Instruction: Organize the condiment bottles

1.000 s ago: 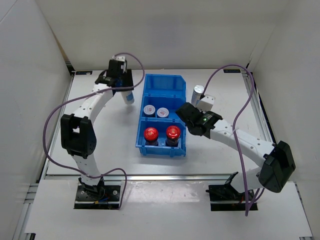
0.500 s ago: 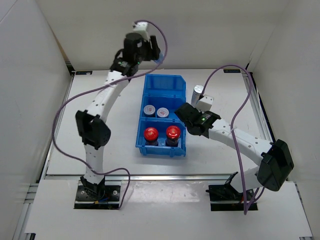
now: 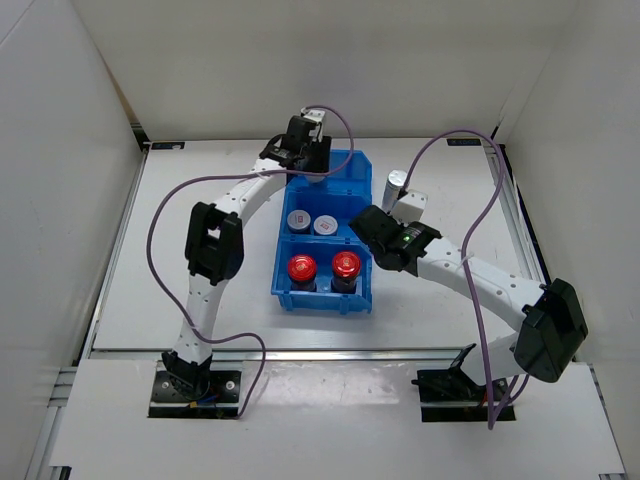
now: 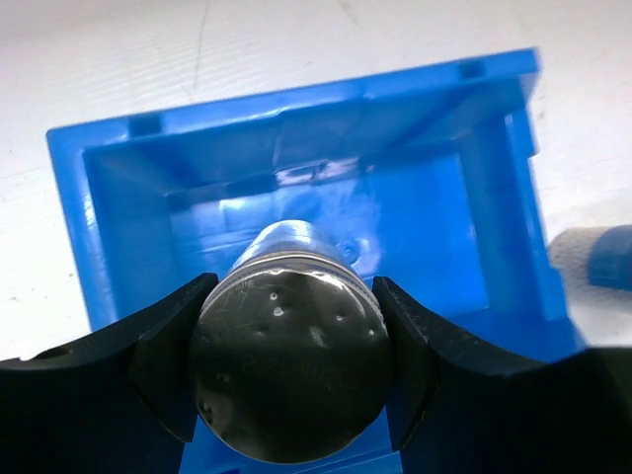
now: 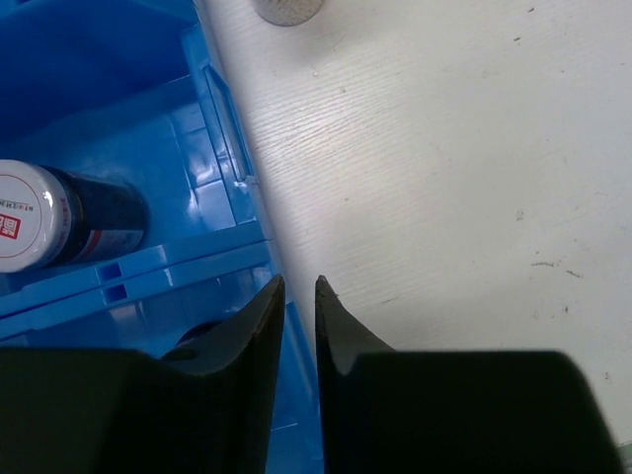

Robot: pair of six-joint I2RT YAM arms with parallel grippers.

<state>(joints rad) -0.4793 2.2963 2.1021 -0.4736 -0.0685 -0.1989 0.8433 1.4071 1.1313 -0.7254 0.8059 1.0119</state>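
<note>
My left gripper [image 3: 307, 160] [image 4: 293, 286] is shut on a tall silver-capped bottle [image 4: 288, 367] and holds it upright over the far compartment of the blue bin [image 3: 345, 158] [image 4: 296, 94]. The second tall bottle [image 3: 396, 184] stands on the table right of the bin and shows at the left wrist view's right edge [image 4: 602, 257]. Two short silver-lidded jars [image 3: 298, 220] [image 3: 325, 225] fill the middle compartment. Two red-capped jars [image 3: 302, 267] [image 3: 346, 264] fill the near one. My right gripper [image 3: 368, 222] [image 5: 294, 283] is closed above the bin's right wall [image 5: 222, 109]. One short jar [image 5: 30, 229] shows in the right wrist view.
White walls enclose the table on the left, back and right. Purple cables loop above both arms. The standing tall bottle's cap [image 5: 286, 8] lies just beyond my right fingers, close to the bin's right wall.
My left arm lifted the tall bottle from the table left of the bin, swung it up and right, and lowered it over the far compartment. The right arm barely moved.
</note>
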